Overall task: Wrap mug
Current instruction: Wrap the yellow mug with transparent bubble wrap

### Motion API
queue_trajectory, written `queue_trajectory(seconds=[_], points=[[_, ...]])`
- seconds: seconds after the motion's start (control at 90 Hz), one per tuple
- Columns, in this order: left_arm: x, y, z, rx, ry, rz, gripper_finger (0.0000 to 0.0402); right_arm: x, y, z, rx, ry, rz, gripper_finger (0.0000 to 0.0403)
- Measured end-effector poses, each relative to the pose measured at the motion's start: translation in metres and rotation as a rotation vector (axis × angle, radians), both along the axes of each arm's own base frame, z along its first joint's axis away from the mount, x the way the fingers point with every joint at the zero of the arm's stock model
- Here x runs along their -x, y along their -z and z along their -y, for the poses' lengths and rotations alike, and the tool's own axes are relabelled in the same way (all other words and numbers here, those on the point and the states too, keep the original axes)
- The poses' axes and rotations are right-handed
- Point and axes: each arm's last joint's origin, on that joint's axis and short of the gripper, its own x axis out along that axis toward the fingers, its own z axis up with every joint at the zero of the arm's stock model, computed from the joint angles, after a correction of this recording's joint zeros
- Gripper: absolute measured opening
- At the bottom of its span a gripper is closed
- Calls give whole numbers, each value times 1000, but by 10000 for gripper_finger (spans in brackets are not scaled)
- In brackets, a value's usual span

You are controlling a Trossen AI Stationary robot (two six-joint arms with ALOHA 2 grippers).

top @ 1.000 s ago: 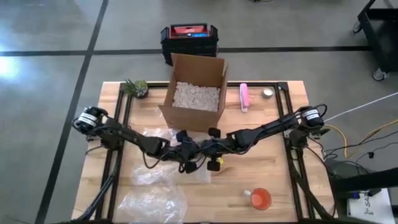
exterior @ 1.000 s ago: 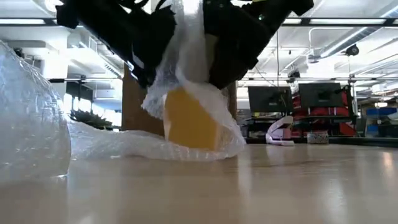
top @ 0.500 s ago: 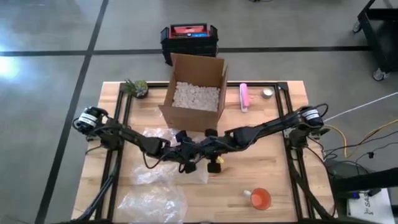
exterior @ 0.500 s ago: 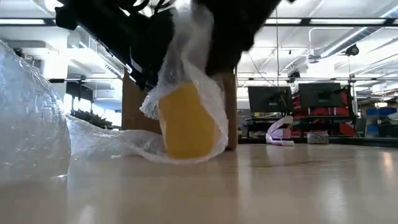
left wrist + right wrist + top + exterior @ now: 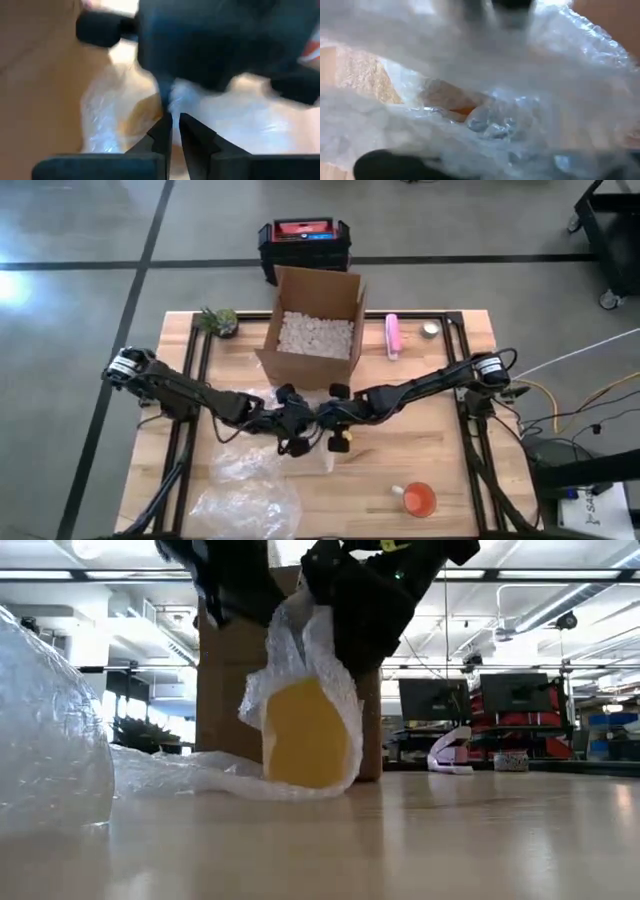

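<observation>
Both end effectors (image 5: 312, 423) (only right pinching wrap (image 5: 300, 645)) above mug (image 5: 305, 735)

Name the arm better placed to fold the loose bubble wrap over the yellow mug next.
Probably left. The left gripper is shut and empty by the clear bubble wrap sheet just above the yellow mug, whose loose tail trails toward its side. The right gripper crowds over the mug.

crinkled bubble wrap (image 5: 520, 100) filling view, yellow mug (image 5: 457, 107) beneath it
</observation>
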Motion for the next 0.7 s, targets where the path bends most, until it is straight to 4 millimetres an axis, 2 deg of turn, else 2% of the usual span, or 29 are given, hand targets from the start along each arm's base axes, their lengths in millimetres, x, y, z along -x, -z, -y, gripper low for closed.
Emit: queue_trajectory(seconds=[0.089, 0.233, 0.5, 0.622, 0.7], points=[[3, -2, 7, 43, 53, 23, 22, 0, 0, 0, 1, -1, 1, 2], [0, 15, 9, 39, 49, 27, 21, 0, 0, 0, 2, -3, 2, 2], [-22, 66, -9, -19, -43, -113, 21, 1, -2, 0, 3, -3, 0, 2], [-29, 79, -14, 1, -99, -129, 21, 2, -14, 1, 12, -13, -34, 2], [-31, 83, -15, 6, -109, -135, 21, 2, -32, 1, 17, -20, -33, 2]])
